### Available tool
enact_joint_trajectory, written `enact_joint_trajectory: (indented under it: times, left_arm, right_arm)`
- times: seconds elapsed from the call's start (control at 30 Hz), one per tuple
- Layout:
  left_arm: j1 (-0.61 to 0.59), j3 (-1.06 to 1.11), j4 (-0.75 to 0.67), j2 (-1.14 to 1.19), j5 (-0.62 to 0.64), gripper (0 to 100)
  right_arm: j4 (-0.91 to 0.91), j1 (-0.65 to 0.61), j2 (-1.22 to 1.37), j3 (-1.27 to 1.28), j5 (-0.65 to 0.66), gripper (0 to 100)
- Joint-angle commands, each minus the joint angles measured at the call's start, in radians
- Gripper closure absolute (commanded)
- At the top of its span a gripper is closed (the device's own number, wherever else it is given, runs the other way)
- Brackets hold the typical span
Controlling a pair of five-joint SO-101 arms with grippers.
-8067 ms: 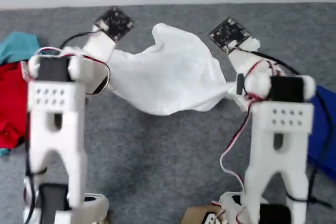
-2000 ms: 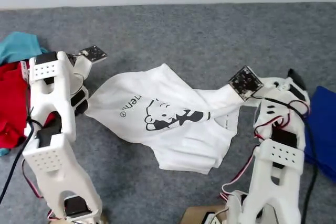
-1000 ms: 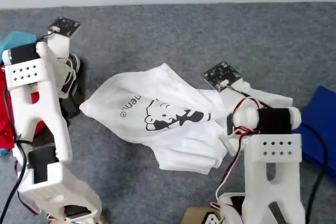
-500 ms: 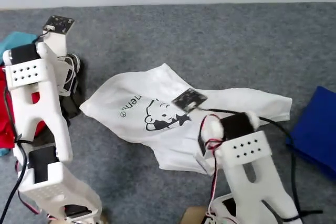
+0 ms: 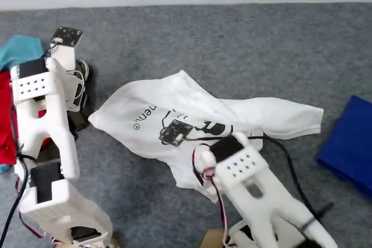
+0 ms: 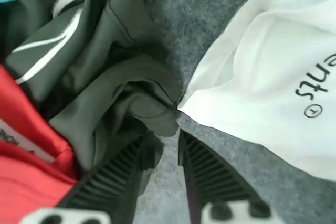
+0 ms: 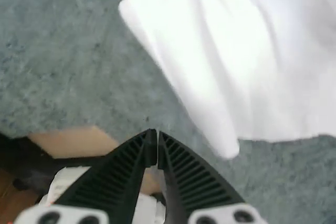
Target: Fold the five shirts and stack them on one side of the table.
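White shirt lay crumpled mid-frame; folding seemingly barely begun.
Left claw stood slightly spread by a dark garment; right claw was pressed together, empty.

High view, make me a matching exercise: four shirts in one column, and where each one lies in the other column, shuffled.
1 white shirt
2 blue shirt
3 red shirt
4 teal shirt

A left edge, far side
B right edge of the table
C left edge, nearer side, next to the teal one
D middle of the table, spread out

Pairs: 1-D, 2-B, 3-C, 4-A
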Motion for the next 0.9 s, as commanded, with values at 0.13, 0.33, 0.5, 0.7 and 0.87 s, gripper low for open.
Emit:
enact_joint_trajectory:
  times: [0.13, 0.33, 0.5, 0.7, 0.87]
  left_arm:
    - [-0.002, -0.004, -0.026, -0.055, 0.005, 91]
    - [0.002, -0.001, -0.026, -0.051, 0.005, 91]
    - [0.003, -0.001, -0.026, -0.054, 0.008, 91]
    - [0.015, -0.001, -0.025, -0.055, 0.009, 91]
    - [0.043, -0.001, -0.023, -0.055, 0.011, 91]
  right_arm:
    - [-0.271, 0.113, 0.315, -0.106, 0.04, 98.8]
    - [-0.334, 0.309, 0.524, -0.336, 0.132, 98.8]
    - [-0.191, 0.383, 0.581, -0.577, 0.149, 98.9]
    - [0.131, 0.34, 0.579, -0.753, 0.149, 98.9]
    - [0.351, 0.286, 0.578, -0.842, 0.241, 98.9]
